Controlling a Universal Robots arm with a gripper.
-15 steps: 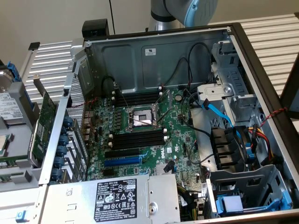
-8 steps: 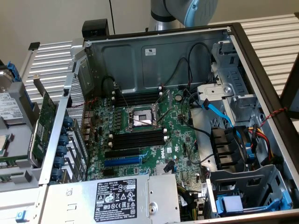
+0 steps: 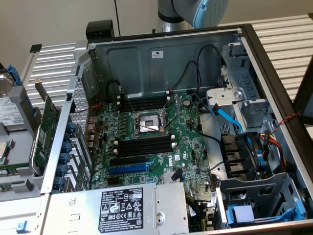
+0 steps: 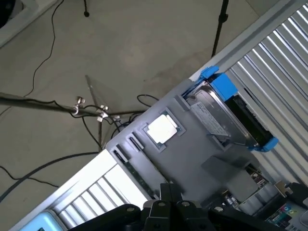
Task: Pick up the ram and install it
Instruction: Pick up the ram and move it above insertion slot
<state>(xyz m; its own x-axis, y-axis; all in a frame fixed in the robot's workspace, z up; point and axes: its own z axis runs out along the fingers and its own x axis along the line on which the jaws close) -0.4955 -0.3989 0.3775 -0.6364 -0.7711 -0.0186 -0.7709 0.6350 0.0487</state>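
Note:
The ram is in view. My gripper (image 4: 169,188) hangs above a grey parts tray (image 4: 192,144) beside the computer case, its black fingers shut with nothing between them. On the tray lie a silver processor chip (image 4: 162,129) and a hard drive (image 4: 226,113) in a blue bracket. In the exterior view the open case shows the green motherboard (image 3: 161,147) with bare black memory slots (image 3: 146,145) on the near side of the processor socket (image 3: 148,125) and more slots (image 3: 144,104) on its far side. Part of the arm (image 3: 188,12) rises behind the case.
A large green expansion card (image 3: 46,125) with a metal bracket stands outside the case wall on the exterior view's left. A corner of a green board (image 4: 285,211) shows at the tray's edge. Cables, a blue data lead (image 3: 230,117), a fan (image 3: 239,154) and the power supply (image 3: 127,208) crowd the case.

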